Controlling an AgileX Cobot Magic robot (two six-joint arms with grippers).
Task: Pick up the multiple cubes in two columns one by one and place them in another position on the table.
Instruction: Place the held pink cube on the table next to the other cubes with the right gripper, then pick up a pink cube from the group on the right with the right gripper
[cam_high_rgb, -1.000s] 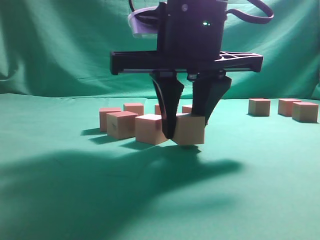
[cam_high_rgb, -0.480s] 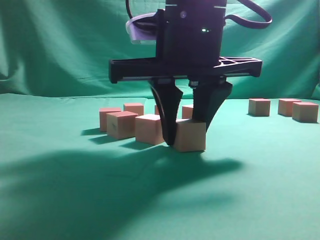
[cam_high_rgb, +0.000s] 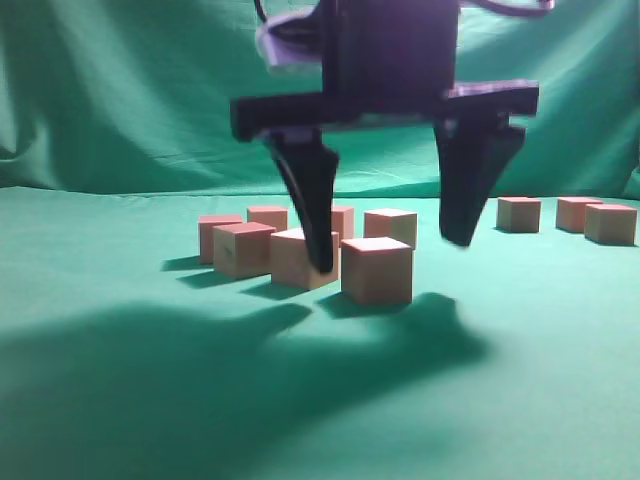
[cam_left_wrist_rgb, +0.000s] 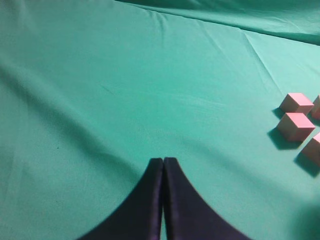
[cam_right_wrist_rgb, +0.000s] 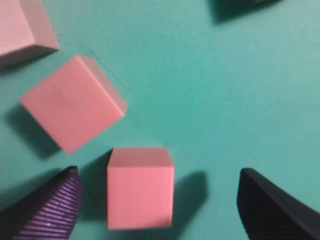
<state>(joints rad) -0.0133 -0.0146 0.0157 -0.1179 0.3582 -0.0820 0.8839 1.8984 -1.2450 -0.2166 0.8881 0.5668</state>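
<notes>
The desk (cam_high_rgb: 120, 400), covered in slightly wrinkled green cloth, fills the lower part of the exterior view and meets a draped green backdrop (cam_high_rgb: 120, 90) at its far edge. Above the middle of the desk the right arm (cam_high_rgb: 385, 50) hangs straight down, its dark body blurred, with the right pincer (cam_high_rgb: 390, 255) pointing at the cloth and its jaws spread wide, holding nothing. Its tips hang just off the cloth. One cube (cam_high_rgb: 377, 270) sits flat on the desk in the gap between the jaws, nearer the left-hand finger and touching neither; the right wrist view shows the same cube (cam_right_wrist_rgb: 140, 186) with bare cloth on either side of it. Just behind and to the left, a cluster of cubes (cam_high_rgb: 245, 245) stands in short rows close together. Three more cubes (cam_high_rgb: 565, 217) sit well apart toward the far right corner. In the left wrist view the left pincer (cam_left_wrist_rgb: 163, 161) is pressed together and empty, poised over bare cloth, with a few cubes (cam_left_wrist_rgb: 296, 125) near the right edge of that view.
</notes>
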